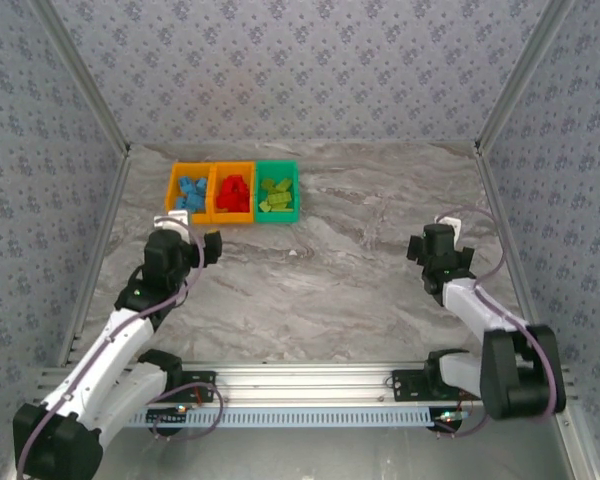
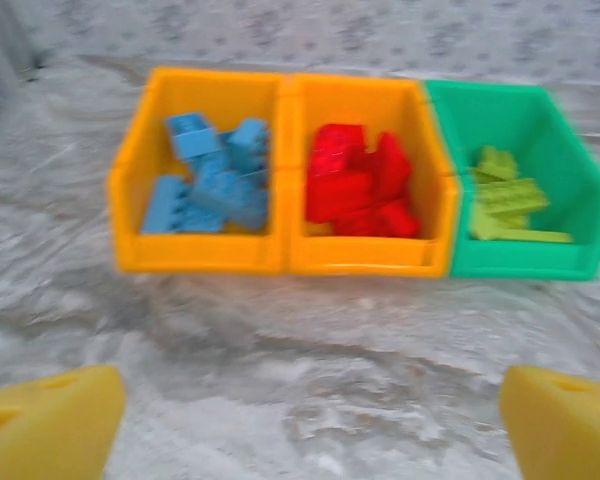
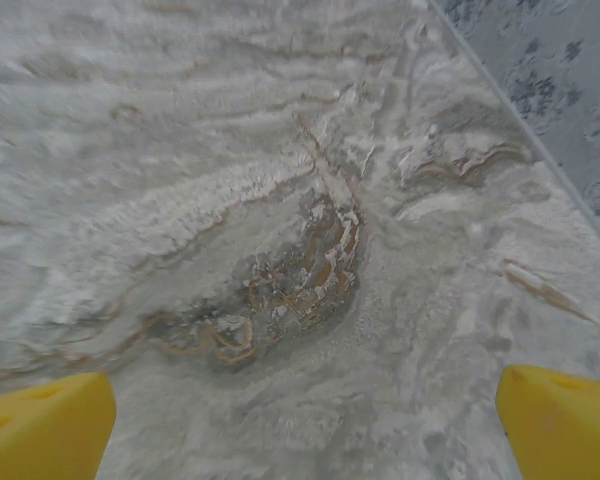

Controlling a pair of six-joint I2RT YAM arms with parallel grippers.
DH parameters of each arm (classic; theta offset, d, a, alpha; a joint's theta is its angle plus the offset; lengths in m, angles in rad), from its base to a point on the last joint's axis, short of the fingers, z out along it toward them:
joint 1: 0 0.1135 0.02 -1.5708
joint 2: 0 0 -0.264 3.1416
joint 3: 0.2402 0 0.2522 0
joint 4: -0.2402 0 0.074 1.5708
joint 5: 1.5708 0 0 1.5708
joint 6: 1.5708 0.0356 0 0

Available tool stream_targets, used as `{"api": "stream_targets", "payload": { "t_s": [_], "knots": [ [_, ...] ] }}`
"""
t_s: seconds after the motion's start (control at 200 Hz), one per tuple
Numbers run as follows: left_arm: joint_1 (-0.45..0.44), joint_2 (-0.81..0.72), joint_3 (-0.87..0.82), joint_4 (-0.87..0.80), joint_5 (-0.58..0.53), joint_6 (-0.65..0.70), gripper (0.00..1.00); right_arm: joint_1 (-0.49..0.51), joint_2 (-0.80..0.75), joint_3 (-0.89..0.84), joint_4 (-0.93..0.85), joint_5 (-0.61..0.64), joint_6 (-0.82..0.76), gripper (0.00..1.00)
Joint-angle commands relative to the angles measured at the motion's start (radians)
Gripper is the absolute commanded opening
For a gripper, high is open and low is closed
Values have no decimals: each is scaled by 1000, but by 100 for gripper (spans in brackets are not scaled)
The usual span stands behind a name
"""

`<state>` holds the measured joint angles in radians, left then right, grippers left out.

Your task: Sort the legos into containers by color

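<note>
Three containers stand joined in a row at the back left of the table. The left orange-yellow bin [image 2: 195, 255] holds light blue legos [image 2: 215, 180], the middle orange-yellow bin [image 2: 365, 257] holds red legos [image 2: 355, 185], and the green bin [image 2: 520, 262] holds lime green legos [image 2: 505, 200]. My left gripper [image 2: 310, 430] hangs open just in front of the bins, also seen from above [image 1: 192, 236], with bare table between its yellow fingers [image 2: 50, 420]. Over bare marble on the right, my right gripper [image 3: 305, 425] is open and holds nothing.
The grey marbled table [image 1: 330, 270] is walled in by patterned panels at the back and on both sides. The right wall's lower edge [image 3: 520, 130] runs close to the right gripper [image 1: 442, 232]. A metal rail [image 1: 310, 380] carries both arm bases at the near edge.
</note>
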<state>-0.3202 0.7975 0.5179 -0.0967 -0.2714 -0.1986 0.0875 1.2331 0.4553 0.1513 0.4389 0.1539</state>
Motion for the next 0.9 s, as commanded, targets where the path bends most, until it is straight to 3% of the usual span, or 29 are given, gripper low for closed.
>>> {"api": "stream_targets", "payload": {
  "t_s": [0.0,0.035,0.135,0.18,0.225,0.26,0.315,0.365,0.485,0.59,0.675,0.72,0.77,0.819,0.864,0.894],
  "knots": [
    [23,3,-107,217,-140,124,99,-16,150,-8,379,8,-160,100],
    [35,19,-140,275,-137,146,99,-16,179,38,339,-1,-127,100],
    [77,88,-183,374,-114,167,99,-58,284,-3,589,-127,-155,100],
    [98,123,-187,421,-108,174,99,-81,247,-20,547,-177,-126,100],
    [121,170,-195,471,-95,180,99,-109,279,-86,693,-277,-140,100],
    [140,203,-200,517,-70,182,99,-112,325,-129,842,-283,-139,100],
    [178,265,-198,578,-8,185,99,-115,273,-95,684,-273,-123,100],
    [210,327,-186,615,50,178,99,-99,302,-109,766,-268,-148,100],
    [288,514,-157,761,143,167,99,-92,290,-97,720,-249,-150,100],
    [319,599,-95,752,268,201,99,-93,289,-93,710,-259,-151,100],
    [343,783,-146,1081,291,193,99,-94,289,-93,712,-259,-152,100],
    [368,712,-102,858,312,166,99,-93,290,-93,712,-260,-152,100],
    [364,757,-129,1001,299,165,99,-94,290,-93,712,-260,-152,100],
    [362,726,-108,890,258,153,99,-94,289,-93,712,-260,-152,100],
    [355,745,-124,965,240,155,99,-94,290,-93,712,-260,-152,100],
    [354,731,-112,915,235,154,99,-94,290,-93,711,-261,-152,100]
  ]
}}
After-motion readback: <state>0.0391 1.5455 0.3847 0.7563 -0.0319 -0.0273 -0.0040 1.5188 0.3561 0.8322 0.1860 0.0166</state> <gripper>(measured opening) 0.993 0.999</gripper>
